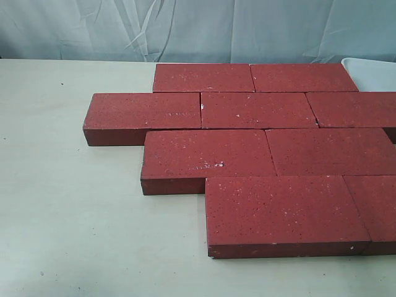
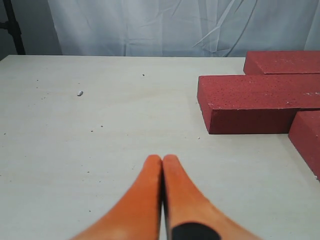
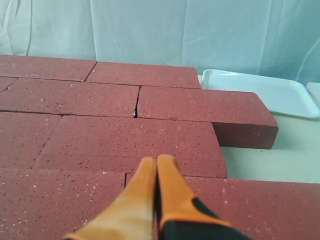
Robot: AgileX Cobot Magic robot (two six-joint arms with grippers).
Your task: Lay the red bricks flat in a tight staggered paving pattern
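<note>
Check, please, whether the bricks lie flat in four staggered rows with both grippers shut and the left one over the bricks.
Not quite: the left gripper is over the table, beside the red bricks, not over them, as the left wrist view shows. The rest holds.

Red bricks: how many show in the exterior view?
9 red bricks: back row two, second row three, third row two, front row two; more may lie off-frame right.

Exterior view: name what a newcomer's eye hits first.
The red bricks dominate, laid flat in four staggered rows across the right of the pale table. A white tray peeks in at the far right. The left tool and right tool are shut, empty.
</note>
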